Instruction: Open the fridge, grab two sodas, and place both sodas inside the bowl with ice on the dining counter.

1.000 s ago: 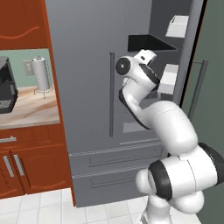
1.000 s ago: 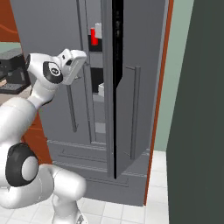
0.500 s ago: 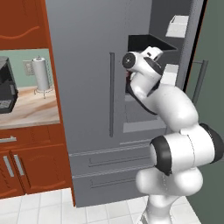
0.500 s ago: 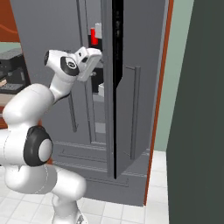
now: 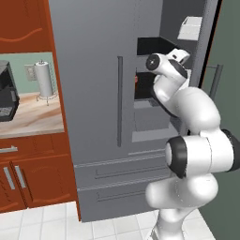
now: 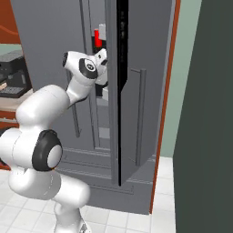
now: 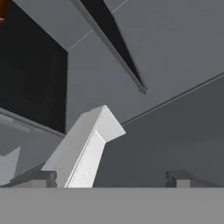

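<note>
The grey fridge (image 5: pixel 93 93) stands with its right door (image 6: pixel 141 104) swung open. My arm reaches through the gap into the fridge, and the door's edge hides the fingers in the right base view. A red soda (image 6: pixel 97 37) stands on an upper shelf, above and just left of my hand. In the left base view a sliver of a red soda (image 5: pixel 136 79) peeks out beside the closed left door. My gripper (image 7: pixel 109 178) is open, its fingertips (image 7: pixel 39 177) wide apart with nothing between them, facing a white door bin (image 7: pixel 87 148). The bowl and the dining counter are out of view.
Red-brown wood cabinets (image 5: pixel 28 183) flank the fridge on the left, with a coffee machine (image 5: pixel 7 98) and a paper towel holder (image 5: pixel 44 79) on the wall counter. A dark green wall (image 6: pixel 205 113) closes the right side. A white bin (image 5: pixel 192 28) sits high inside the fridge.
The arm has stretched forward and the hand has gone deeper into the fridge opening. The gripper has stayed open.
</note>
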Tool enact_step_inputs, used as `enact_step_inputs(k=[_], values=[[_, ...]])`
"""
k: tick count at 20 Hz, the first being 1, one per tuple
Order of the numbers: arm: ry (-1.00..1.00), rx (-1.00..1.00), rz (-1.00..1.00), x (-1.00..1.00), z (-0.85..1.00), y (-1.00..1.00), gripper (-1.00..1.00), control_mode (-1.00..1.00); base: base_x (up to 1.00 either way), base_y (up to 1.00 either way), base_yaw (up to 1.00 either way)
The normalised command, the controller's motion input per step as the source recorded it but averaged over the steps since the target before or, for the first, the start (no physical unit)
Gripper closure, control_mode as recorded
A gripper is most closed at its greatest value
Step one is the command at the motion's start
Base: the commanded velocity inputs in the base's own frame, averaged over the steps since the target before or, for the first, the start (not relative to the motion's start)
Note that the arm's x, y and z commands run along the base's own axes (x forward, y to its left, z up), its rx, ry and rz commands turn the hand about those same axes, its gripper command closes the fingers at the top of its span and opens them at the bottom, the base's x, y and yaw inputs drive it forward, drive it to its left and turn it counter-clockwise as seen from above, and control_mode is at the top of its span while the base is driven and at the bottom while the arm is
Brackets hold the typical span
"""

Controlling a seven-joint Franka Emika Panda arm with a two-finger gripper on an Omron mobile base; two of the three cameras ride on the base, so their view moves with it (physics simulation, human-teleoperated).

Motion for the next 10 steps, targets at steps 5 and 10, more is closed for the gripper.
enact_step_inputs(k=[5, 10], values=[[0.0, 0.0, -0.07, -0.05, 0.0, -0.72, -1.0, -1.0, 0.0, 0.0, 0.0], [0.0, 0.0, -0.06, -0.02, 0.0, -0.8, -1.0, -1.0, 0.0, 0.0, 0.0]])
